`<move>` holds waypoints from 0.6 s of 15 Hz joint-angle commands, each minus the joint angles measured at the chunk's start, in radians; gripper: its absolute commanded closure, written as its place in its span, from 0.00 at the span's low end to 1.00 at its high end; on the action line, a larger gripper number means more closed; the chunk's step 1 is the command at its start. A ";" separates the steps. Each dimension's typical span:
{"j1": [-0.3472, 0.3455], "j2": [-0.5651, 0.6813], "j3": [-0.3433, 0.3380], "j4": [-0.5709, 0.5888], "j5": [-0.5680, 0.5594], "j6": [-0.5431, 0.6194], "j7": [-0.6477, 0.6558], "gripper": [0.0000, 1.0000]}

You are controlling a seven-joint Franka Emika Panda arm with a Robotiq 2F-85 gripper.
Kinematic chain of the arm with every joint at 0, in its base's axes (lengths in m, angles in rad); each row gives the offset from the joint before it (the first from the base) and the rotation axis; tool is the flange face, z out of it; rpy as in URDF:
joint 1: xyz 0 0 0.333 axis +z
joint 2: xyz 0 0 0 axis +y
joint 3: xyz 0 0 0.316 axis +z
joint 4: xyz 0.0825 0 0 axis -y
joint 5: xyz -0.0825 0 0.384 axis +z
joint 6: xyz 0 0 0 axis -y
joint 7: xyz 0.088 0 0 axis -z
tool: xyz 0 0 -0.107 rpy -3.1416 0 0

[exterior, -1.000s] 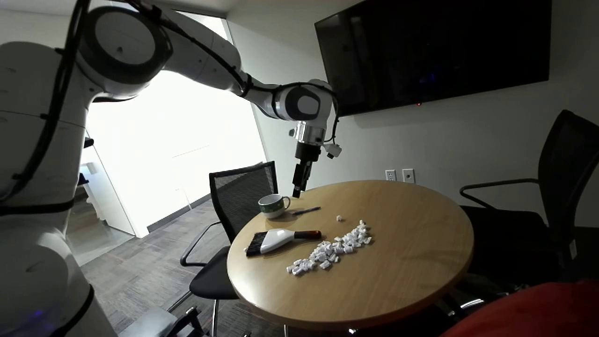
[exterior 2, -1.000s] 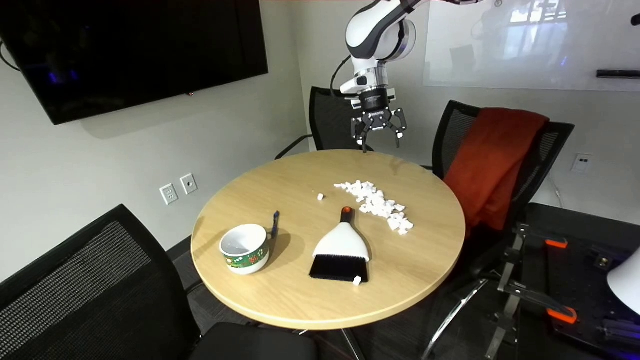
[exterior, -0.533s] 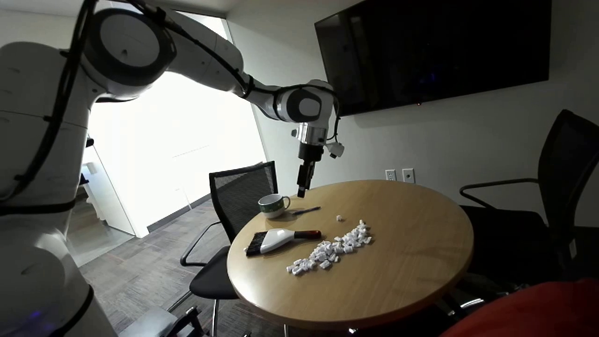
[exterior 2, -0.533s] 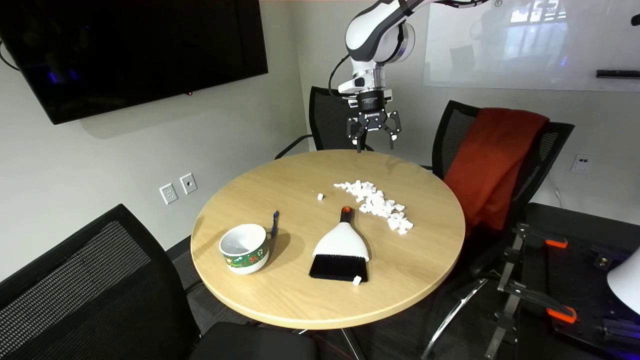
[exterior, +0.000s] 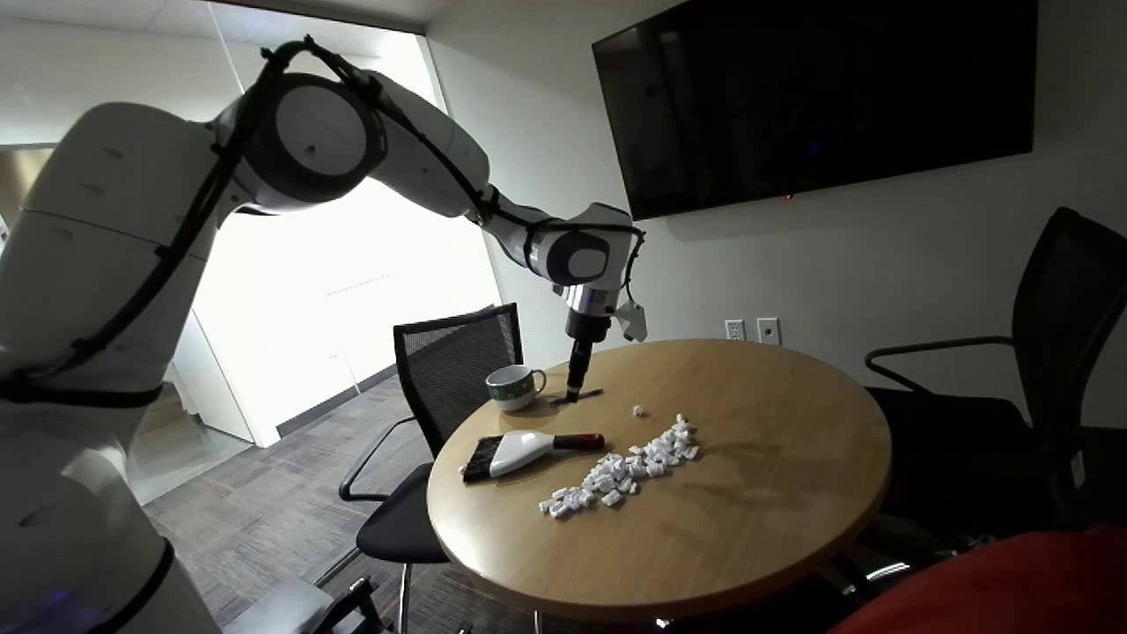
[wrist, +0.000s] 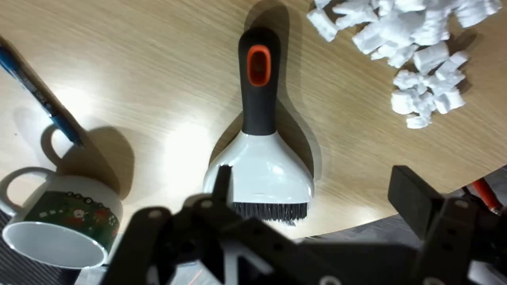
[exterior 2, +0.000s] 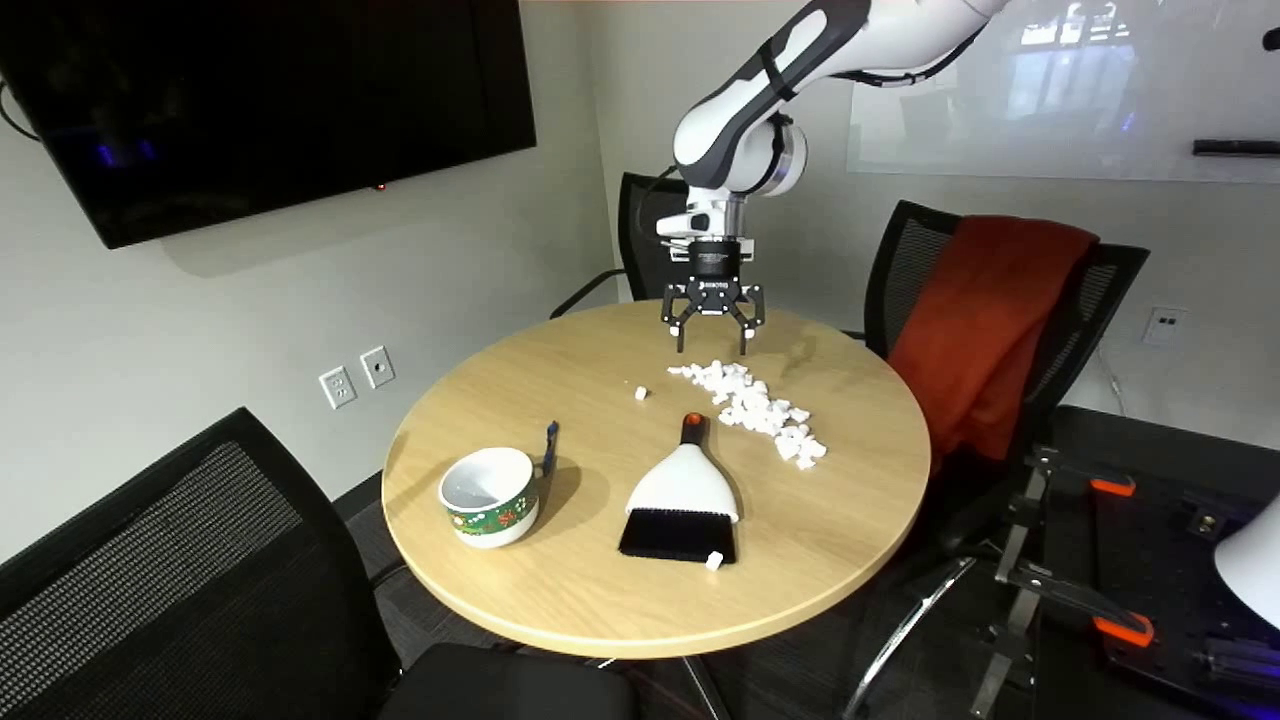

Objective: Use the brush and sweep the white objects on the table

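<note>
The brush lies flat on the round wooden table, with its black handle, white head and black bristles in sight. Beyond its handle end, the white objects form a long loose patch. A single white bit lies apart from them, and another bit sits at the bristles. My gripper stands open above the table with nothing between its fingers. In the wrist view the brush head shows behind the left finger, while the right finger stands well off to the brush's side.
A white cup with a green band stands near the table's rim, and a blue pen lies beside it. Black mesh chairs surround the table, such as the chair behind the cup. A wall screen hangs above.
The arm has come down and its gripper is lower, closer to the tabletop, shifted left in an exterior view. Its jaws have stayed open. Brush, white objects, cup and pen have not moved.
</note>
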 commanded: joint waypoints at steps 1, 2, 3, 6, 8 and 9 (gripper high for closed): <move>-0.052 0.071 0.056 0.058 0.066 -0.012 -0.095 0.00; -0.058 0.092 0.065 0.073 0.080 -0.022 -0.105 0.00; -0.060 0.108 0.072 0.084 0.090 -0.036 -0.108 0.00; -0.045 0.104 0.059 0.057 0.073 -0.029 -0.081 0.00; -0.044 0.121 0.064 0.069 0.074 -0.044 -0.081 0.00; -0.043 0.124 0.065 0.071 0.074 -0.045 -0.080 0.00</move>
